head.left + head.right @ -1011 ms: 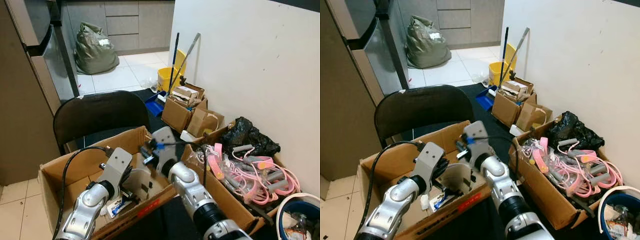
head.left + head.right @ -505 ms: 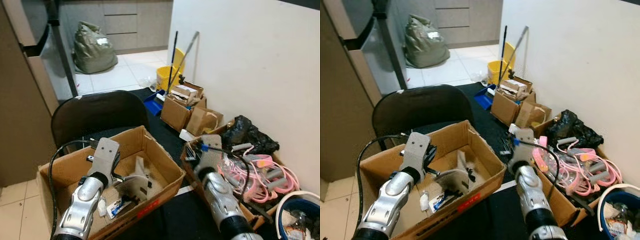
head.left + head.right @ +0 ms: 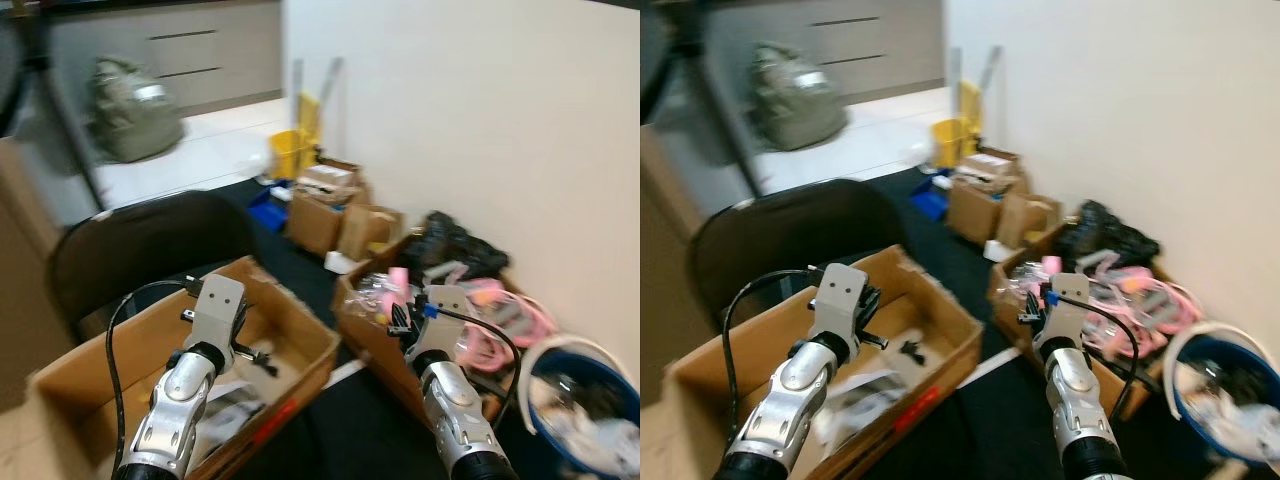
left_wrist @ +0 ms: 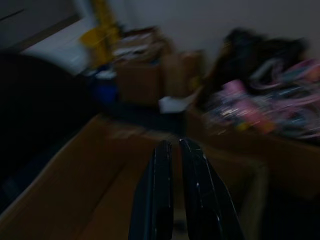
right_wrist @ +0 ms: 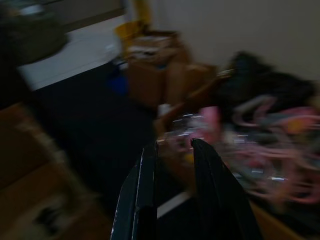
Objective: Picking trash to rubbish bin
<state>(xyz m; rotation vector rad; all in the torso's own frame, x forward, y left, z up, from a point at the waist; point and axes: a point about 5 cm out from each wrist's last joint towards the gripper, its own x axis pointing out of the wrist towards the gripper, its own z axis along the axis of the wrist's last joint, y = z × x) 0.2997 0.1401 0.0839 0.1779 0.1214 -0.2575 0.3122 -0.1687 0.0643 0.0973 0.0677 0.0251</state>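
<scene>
The blue rubbish bin [image 3: 560, 372] with a white rim stands at the lower right and has pale trash in it. A big cardboard box [image 3: 291, 312] at the lower left holds paper scraps [image 3: 855, 392]. My left gripper [image 4: 172, 147] hangs over that box's inside, its fingers nearly touching, with nothing between them. My right gripper [image 5: 174, 145] is at the near edge of a second box [image 3: 372, 335] full of pink cables [image 3: 500, 315]. Its fingers stand apart and hold nothing. All views are blurred.
A black chair [image 3: 140, 245] stands behind the big box. A black bag [image 3: 450, 242] lies behind the cables. Smaller cardboard boxes [image 3: 320, 205], a yellow bucket [image 3: 285, 152] and mop handles line the white wall. A green sack [image 3: 130, 120] sits on the far tiled floor.
The whole picture has swung to the right. My right arm has crossed from the big box over to the box of pink cables. The left arm stays over the big box.
</scene>
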